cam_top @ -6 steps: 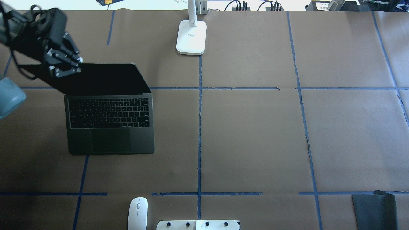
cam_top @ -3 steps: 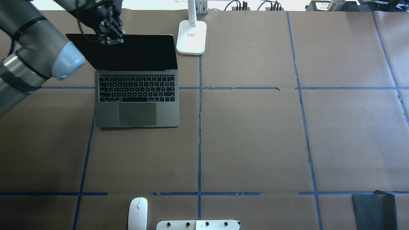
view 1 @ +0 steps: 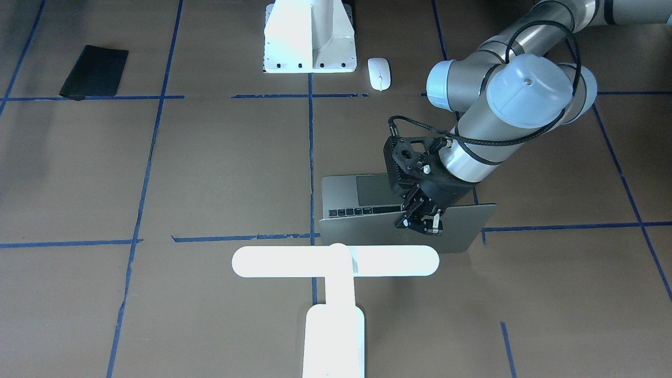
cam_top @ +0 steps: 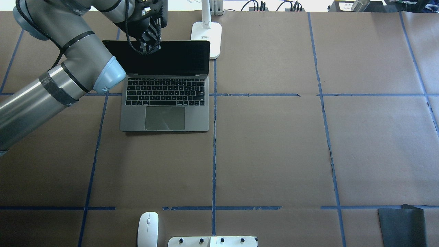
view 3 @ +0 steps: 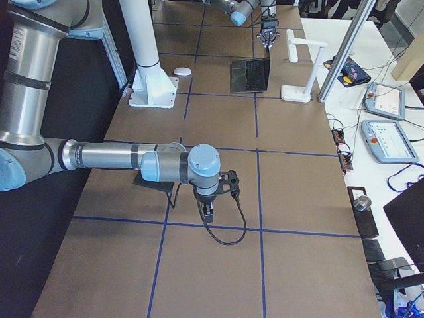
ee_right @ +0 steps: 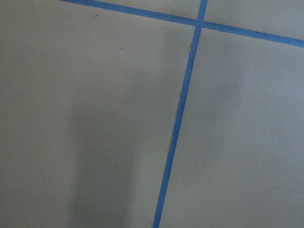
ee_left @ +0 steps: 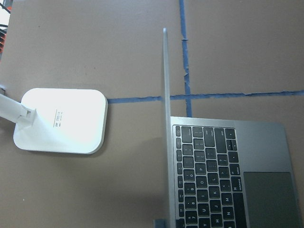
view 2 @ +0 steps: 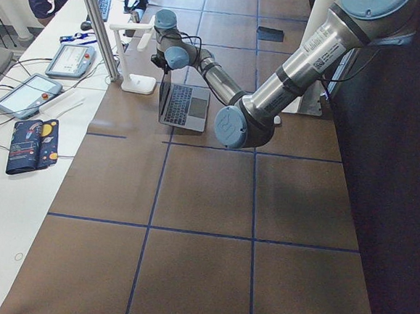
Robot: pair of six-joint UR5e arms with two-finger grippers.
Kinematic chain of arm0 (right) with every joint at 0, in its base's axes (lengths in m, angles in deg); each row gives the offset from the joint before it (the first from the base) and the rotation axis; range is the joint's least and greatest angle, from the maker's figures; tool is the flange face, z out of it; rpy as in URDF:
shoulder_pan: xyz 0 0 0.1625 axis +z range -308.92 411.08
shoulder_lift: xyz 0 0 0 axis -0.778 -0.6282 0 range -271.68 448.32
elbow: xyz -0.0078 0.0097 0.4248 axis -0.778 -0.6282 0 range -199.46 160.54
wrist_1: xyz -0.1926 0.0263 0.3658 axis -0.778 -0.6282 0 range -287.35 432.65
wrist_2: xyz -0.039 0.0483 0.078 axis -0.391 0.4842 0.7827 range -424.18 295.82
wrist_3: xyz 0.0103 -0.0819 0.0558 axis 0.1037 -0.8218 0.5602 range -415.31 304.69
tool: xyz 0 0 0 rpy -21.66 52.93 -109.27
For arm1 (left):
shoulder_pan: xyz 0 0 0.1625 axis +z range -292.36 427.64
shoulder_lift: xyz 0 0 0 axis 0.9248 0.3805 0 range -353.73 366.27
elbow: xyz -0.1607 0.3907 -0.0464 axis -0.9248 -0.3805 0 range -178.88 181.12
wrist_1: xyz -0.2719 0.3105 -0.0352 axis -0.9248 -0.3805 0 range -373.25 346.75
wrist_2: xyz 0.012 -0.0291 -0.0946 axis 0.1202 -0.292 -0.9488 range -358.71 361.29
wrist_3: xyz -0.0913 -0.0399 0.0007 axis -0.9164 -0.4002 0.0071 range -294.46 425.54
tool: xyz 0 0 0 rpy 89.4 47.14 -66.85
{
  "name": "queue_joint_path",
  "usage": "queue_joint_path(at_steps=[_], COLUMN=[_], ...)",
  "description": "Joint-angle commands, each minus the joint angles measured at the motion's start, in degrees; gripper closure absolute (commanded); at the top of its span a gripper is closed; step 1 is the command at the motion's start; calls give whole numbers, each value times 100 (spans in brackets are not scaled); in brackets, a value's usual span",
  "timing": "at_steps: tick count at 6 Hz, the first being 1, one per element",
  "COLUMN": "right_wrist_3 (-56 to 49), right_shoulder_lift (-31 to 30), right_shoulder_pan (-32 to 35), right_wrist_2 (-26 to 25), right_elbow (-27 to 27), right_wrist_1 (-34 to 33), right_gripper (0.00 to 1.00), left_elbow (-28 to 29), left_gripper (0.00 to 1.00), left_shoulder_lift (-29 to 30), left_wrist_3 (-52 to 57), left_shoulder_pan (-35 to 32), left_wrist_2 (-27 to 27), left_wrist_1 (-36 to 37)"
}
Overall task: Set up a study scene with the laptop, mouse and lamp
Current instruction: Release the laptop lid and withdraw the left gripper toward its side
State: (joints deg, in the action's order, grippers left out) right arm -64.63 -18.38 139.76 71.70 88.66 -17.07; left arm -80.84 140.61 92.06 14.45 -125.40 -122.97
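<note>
The grey laptop (cam_top: 164, 103) stands open on the brown table, left of centre, its dark screen upright and facing the robot. My left gripper (cam_top: 149, 46) is shut on the top edge of the laptop's lid (view 1: 367, 233). Just right of the lid stands the white T-shaped lamp (view 1: 336, 261), its base (cam_top: 207, 39) close to the screen's corner. The white mouse (cam_top: 148, 229) lies alone near the robot's base. My right gripper (view 3: 209, 213) hangs low over bare table, far from all three; whether it is open or shut I cannot tell.
A flat black mat (cam_top: 401, 226) lies at the near right corner. The white pedestal (view 1: 310, 37) with bolt holes stands beside the mouse. Blue tape lines divide the table. Tablets and cables lie on a side bench (view 3: 384, 132) beyond the far edge.
The left gripper has carried the open laptop by its lid to the right and farther from the robot, so it now sits next to the lamp base. Mouse and lamp have not moved.
</note>
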Motion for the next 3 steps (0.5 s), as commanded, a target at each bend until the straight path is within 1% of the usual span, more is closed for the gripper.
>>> queue_joint_path(at_steps=[1,2,3], right_wrist_3=[0,0,0], right_shoulder_lift=[0,0,0], right_shoulder_pan=[0,0,0], right_wrist_2=[0,0,0], right_elbow=[-1,-1,-1], right_wrist_1=[7,-2,7], right_gripper=[0,0,0], left_elbow=[49,14,-4], left_gripper=[73,24,9], left_shoulder_lift=[-21,-21,-21], left_wrist_3=[-164,-617,-665], left_shoulder_pan=[1,1,-34], left_wrist_2=[40,31,14], left_wrist_1=[-32,-93,-41])
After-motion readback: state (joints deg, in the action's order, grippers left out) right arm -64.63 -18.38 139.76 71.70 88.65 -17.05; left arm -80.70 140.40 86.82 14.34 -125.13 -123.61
